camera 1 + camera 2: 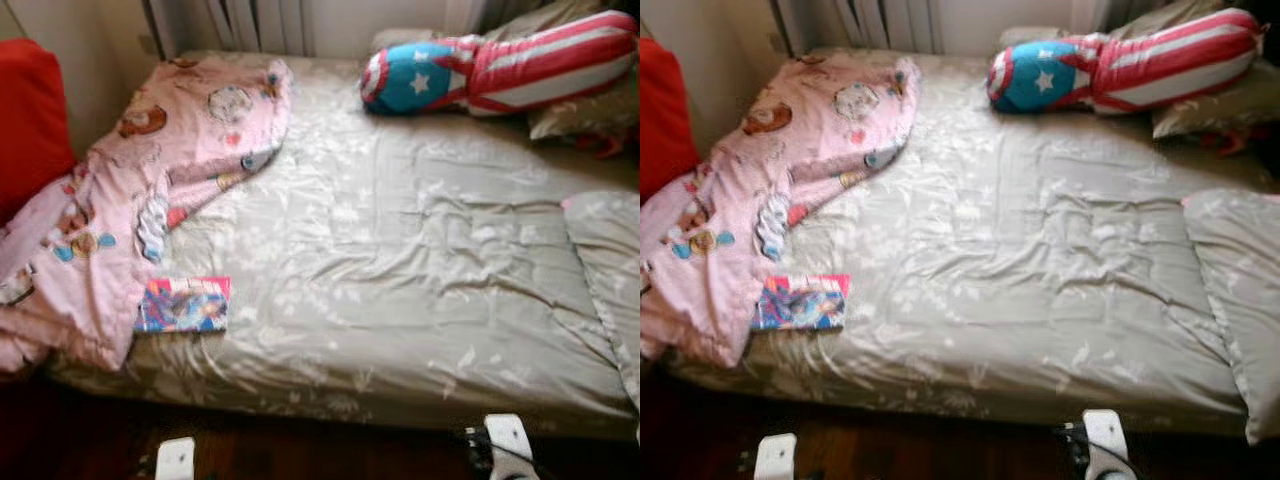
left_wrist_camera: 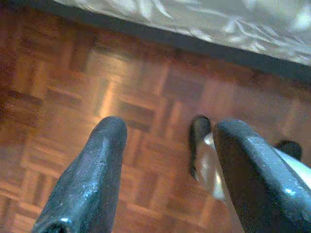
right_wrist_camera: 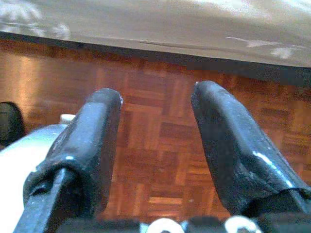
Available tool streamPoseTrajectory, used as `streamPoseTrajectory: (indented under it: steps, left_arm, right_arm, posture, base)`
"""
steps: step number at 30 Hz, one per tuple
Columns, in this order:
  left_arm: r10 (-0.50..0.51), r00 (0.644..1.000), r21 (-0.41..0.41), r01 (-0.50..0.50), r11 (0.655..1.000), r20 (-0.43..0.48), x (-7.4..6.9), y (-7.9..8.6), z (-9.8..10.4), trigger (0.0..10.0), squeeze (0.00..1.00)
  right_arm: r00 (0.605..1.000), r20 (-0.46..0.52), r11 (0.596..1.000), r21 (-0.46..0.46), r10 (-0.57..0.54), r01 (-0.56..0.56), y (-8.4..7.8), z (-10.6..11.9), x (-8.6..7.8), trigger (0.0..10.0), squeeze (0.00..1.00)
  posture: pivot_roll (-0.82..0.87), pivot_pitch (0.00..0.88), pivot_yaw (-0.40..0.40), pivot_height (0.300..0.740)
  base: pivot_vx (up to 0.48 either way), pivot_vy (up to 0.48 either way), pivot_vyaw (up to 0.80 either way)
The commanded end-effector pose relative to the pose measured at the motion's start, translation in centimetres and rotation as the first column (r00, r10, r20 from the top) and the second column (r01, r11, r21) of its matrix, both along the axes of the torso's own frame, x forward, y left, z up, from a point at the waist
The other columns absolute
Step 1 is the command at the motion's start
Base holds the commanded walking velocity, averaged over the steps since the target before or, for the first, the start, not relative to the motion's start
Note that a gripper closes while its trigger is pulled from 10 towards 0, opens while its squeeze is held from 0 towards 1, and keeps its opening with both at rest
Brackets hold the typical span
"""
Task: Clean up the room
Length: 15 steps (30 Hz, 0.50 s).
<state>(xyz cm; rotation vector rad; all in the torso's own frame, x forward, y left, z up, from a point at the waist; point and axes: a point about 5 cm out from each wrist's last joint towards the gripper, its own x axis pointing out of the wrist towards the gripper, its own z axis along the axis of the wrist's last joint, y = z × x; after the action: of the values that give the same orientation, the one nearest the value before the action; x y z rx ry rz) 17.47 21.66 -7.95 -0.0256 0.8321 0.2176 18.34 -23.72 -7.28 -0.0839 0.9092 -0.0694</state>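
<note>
Left gripper (image 2: 165,170) hanging over parquet floor (image 2: 73,97) beside bed (image 1: 400,300), fingers spread, pinching nothing. Right gripper (image 3: 155,141) hanging likewise, fingers apart. I'm seeing book (image 1: 184,304) lying on bed's near left part, touching pink blanket (image 1: 130,190); star pillow (image 1: 500,65) lying at bed's far right.

No legible text, numbers or brand marks anywhere. White stars printed on the blue end of the striped cushion (image 1: 500,68); colourful cover art on the book (image 1: 184,304), lettering too blurred to read. Cartoon prints on the pink duvet (image 1: 150,180), wordless.
</note>
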Motion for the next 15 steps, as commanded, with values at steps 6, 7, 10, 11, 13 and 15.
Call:
streamPoseTrajectory:
  steps: [6,7,10,11,13,15]
  left_arm:
    - [0.008,1.0,-0.015,-0.008,1.0,-0.026,-0.8,-0.4,-0.5,10.0,0.0]
    - [0.008,1.0,-0.015,-0.008,1.0,-0.026,-0.8,-0.4,-0.5,10.0,0.0]
    - [0.008,1.0,-0.015,-0.009,1.0,-0.024,-0.8,-0.4,-0.4,10.0,0.0]
    - [0.009,1.0,-0.014,-0.009,1.0,-0.022,-0.7,-0.3,-0.4,10.0,0.0]
    - [0.008,1.0,-0.014,-0.009,1.0,-0.02,-0.7,-0.3,-0.4,10.0,0.0]
    - [0.007,1.0,-0.012,-0.008,1.0,-0.017,-0.7,-0.3,-0.4,10.0,0.0]
  right_arm:
    - [1.0,-0.023,1.0,-0.003,-0.012,0.011,-0.2,-0.4,-1.0,10.0,0.0]
    - [1.0,-0.023,1.0,-0.003,-0.012,0.011,-0.2,-0.4,-1.0,10.0,0.0]
    - [1.0,-0.022,1.0,-0.001,-0.011,0.011,-0.1,-0.4,-0.9,10.0,0.0]
    - [1.0,-0.02,1.0,0.003,-0.01,0.01,0.0,-0.4,-0.9,10.0,0.0]
    - [1.0,-0.016,1.0,0.015,-0.017,0.017,0.3,-0.5,-0.9,10.0,0.0]
    - [0.999,-0.007,0.999,0.038,-0.035,0.036,1.0,-0.6,-0.8,10.0,0.0]
  posture:
    - [-0.07,0.149,0.011,0.74]
    - [-0.07,0.149,0.011,0.74]
    - [-0.07,0.147,0.013,0.74]
    - [-0.07,0.146,0.016,0.74]
    - [-0.07,0.144,0.018,0.74]
    - [-0.07,0.143,0.024,0.74]
  base:
    - [0.0,0.338,0.0]
    - [0.0,0.337,0.0]
    - [0.0,0.34,0.0]
    - [0.0,0.337,0.0]
    - [0.0,0.337,0.0]
    - [0.0,0.336,0.0]
